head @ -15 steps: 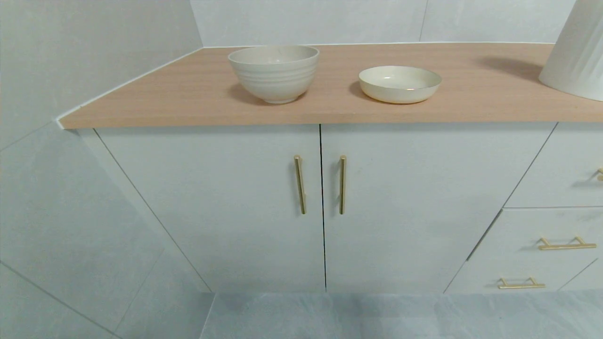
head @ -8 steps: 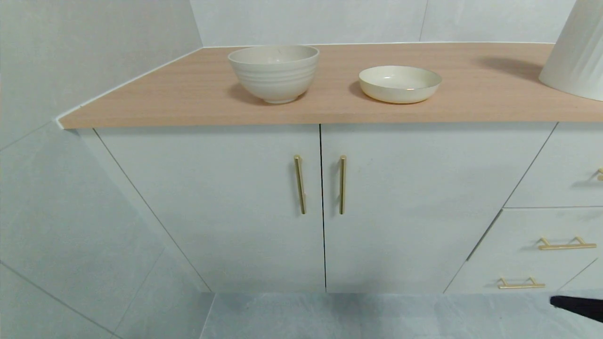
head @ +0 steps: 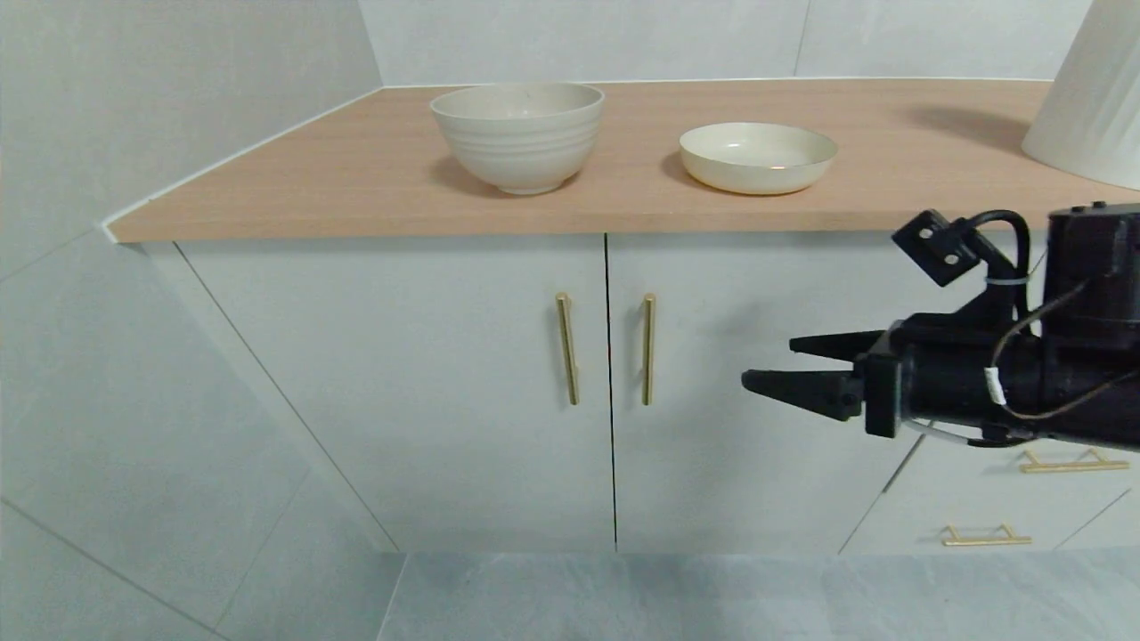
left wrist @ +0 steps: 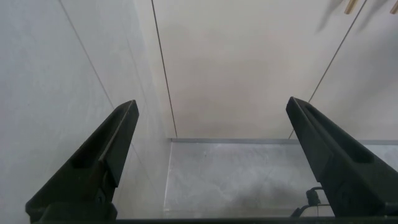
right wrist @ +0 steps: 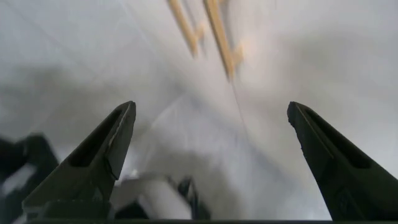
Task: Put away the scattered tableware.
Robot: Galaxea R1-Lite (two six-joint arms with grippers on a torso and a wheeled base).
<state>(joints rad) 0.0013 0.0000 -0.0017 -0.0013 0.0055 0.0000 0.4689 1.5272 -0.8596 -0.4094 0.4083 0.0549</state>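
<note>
We are holding our right gripper (right wrist: 210, 107) with its fingers spread wide. Blurred gold handles (right wrist: 221, 37) are showing beyond it, on a pale cabinet front (right wrist: 323, 50).

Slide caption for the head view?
Open right hand before the closed cabinet doors; ribbed bowl and shallow dish sit on the counter.

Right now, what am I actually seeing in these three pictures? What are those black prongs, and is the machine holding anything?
The picture showing the wooden countertop comes from a camera on the robot's head, looking forward and down. The black prongs there are its right gripper, a two-pronged claw on an arm, open and empty, in front of the cabinet doors. The other two pictures come from cameras on the wrists, each looking out past that arm's own claw; the left gripper is open and empty too. On the countertop stand a deep ribbed bowl and a shallow bowl, apart. Neither is touched.
</note>
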